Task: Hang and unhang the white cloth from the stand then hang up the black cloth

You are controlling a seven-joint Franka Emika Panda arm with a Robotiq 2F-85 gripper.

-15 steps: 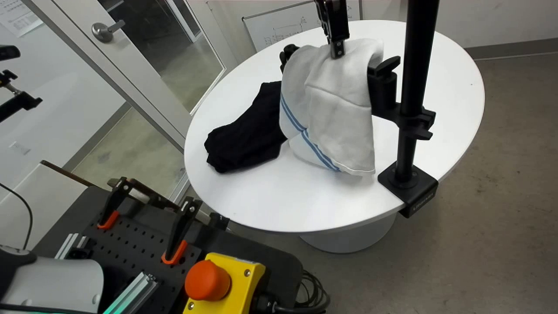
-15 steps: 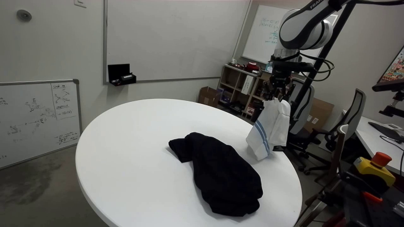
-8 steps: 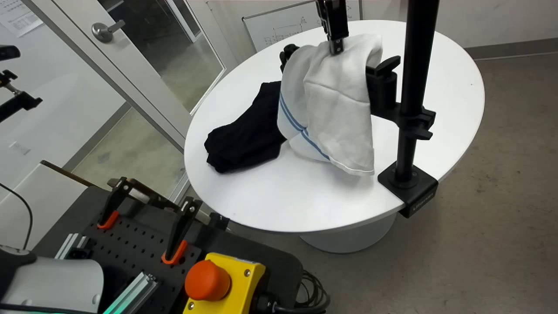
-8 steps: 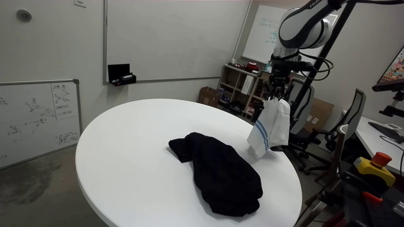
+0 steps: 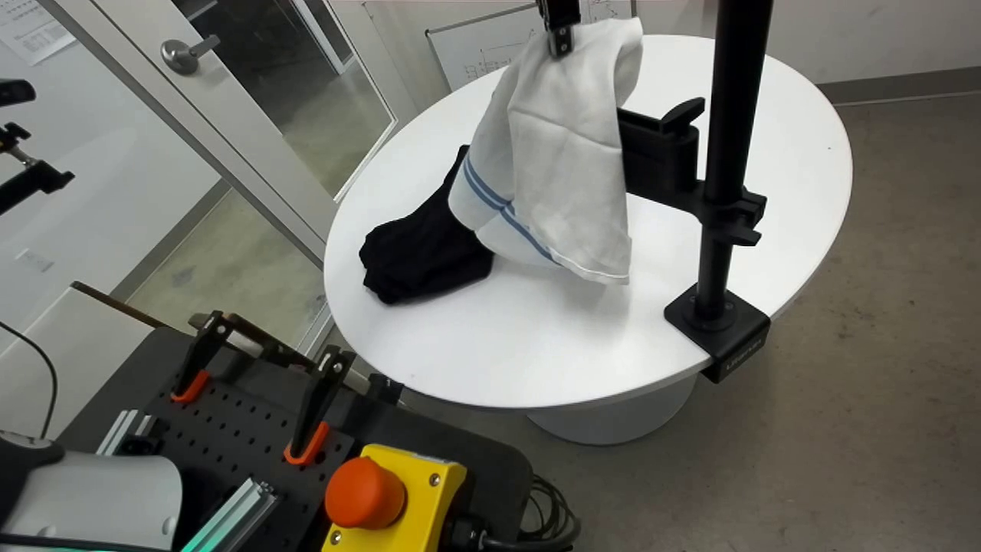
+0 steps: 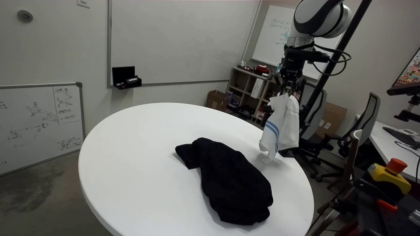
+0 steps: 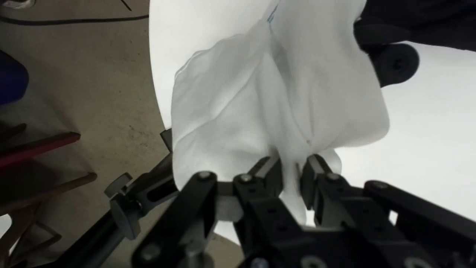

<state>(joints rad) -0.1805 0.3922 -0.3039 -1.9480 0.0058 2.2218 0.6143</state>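
The white cloth (image 5: 571, 169) has just risen and shifted outward from the stand (image 5: 723, 184), carried by the fingers (image 5: 562, 41), which are closed narrowly on its top; the wrist view shows fabric pinched between them. With that, more of the stand's arm (image 5: 651, 157) lies bare at its inner end, and the cloth's hem hangs higher, apparently clear of the tabletop (image 5: 460, 353), inward from the edge where the stand is clamped. This suggests the unhanging has begun, though the cloth hides the outer part of the arm in both exterior views, so whether it has come free cannot be told. A further lift and a pull past the arm's end look like what is called for next; a fold could snag there. The black cloth (image 6: 233, 183) has not moved: it lies bunched on the tabletop, one end near the edge, and hanging it seems to be the step that waits until the stand is free.
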